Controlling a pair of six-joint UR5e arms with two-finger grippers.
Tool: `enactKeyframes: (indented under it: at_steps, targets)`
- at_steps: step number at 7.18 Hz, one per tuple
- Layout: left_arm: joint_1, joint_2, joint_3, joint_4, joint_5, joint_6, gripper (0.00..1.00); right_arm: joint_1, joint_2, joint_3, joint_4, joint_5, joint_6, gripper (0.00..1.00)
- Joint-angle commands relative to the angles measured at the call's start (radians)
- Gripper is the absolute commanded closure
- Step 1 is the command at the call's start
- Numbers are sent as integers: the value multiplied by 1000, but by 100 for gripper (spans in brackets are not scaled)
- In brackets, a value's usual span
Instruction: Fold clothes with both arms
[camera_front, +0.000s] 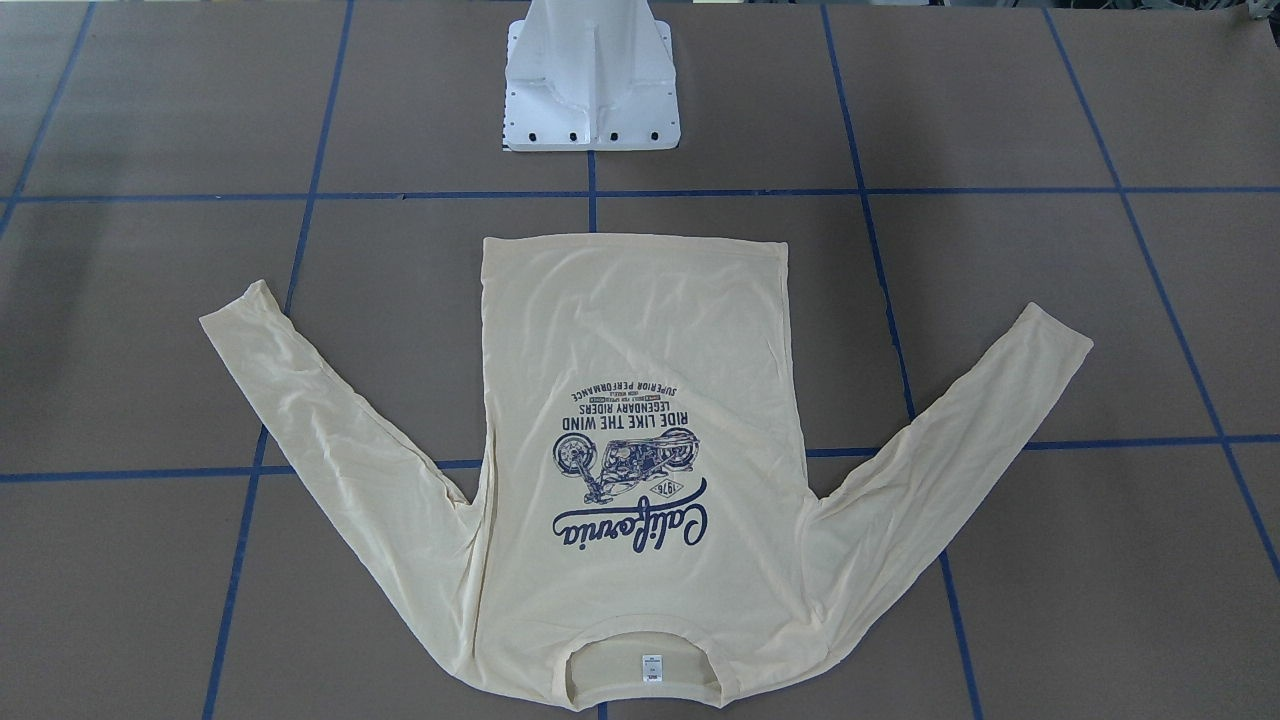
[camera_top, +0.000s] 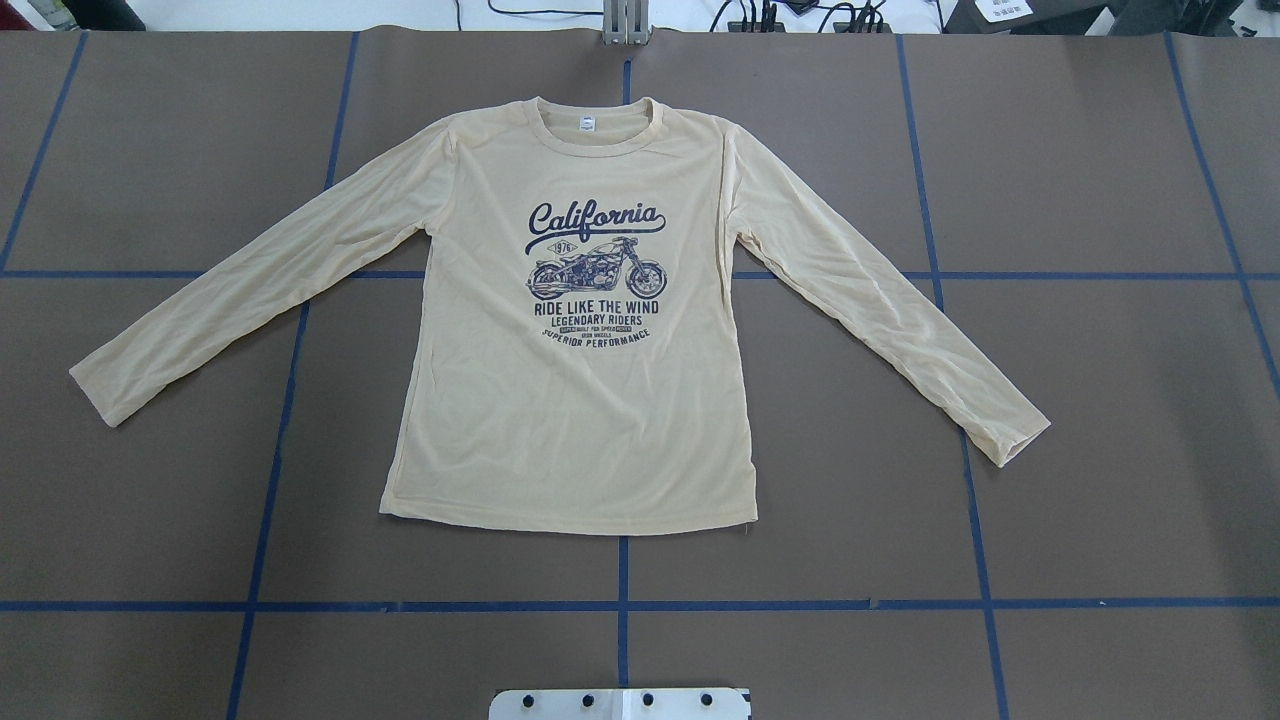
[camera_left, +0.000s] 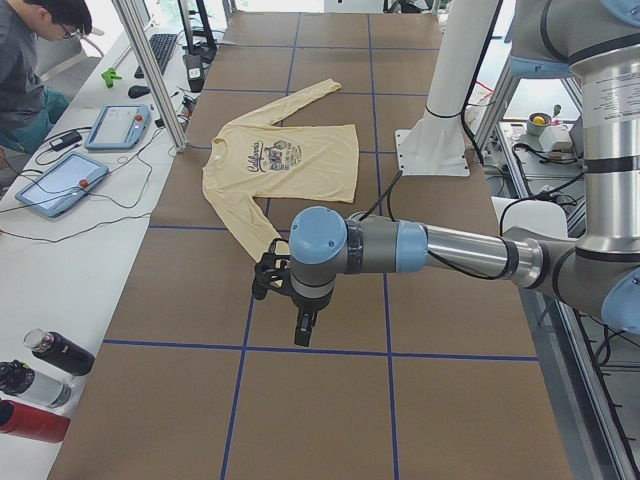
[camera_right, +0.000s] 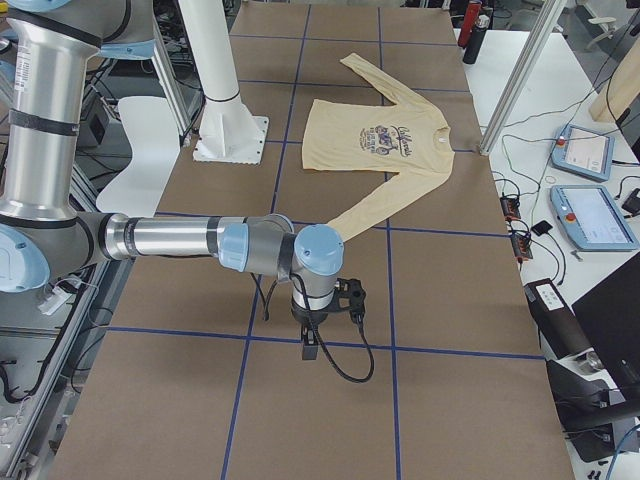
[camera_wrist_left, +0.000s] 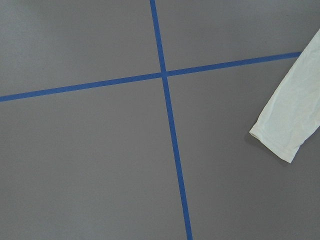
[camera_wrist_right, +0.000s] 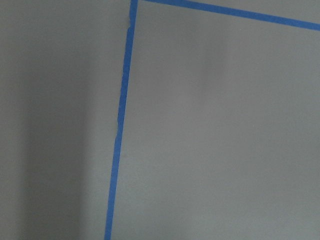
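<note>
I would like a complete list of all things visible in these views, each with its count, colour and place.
shirt: one, pale cream-yellow with navy print, spread flat mid-table, print up, sleeves out.
table: one, brown, under everything.
tape lines: several, blue, a grid on the table.
pedestal base: one, white, on the table beyond the shirt's hem.
touchscreen pendants: two, grey-blue, on the white side bench.
bottles: three, two dark and one red, at the bench's end.
person: one, dark grey top, at the bench.
left arm: one, grey-silver with blue caps, over the table near a sleeve cuff.
right arm: one, same colours, over bare table.
left end effector, right end effector: black, pointing down; open or shut cannot be told.
</note>
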Motion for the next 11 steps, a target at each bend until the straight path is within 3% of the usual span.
enactKeyframes:
  at_steps: [1,5,7,8,9,10,11]
  targets:
    - [23,0,-6,-8,14,1,0,0,2,1,2,0,2,0]
    - [28,-4,-32,-6,20,0,0,-2,8,43,5,6,0,0]
    - [28,-26,-92,-21,27,1,0,-6,14,34,250,12,5,0]
    - [28,-73,-69,-99,30,-12,0,-11,24,17,396,6,8,0]
    - [28,-105,-37,-232,31,-11,0,-12,38,-9,463,43,14,0]
    - [28,-106,-13,-364,33,-14,0,-14,70,-50,471,131,61,0]
    - [28,-153,41,-424,25,-11,0,-14,71,-55,474,143,58,0]
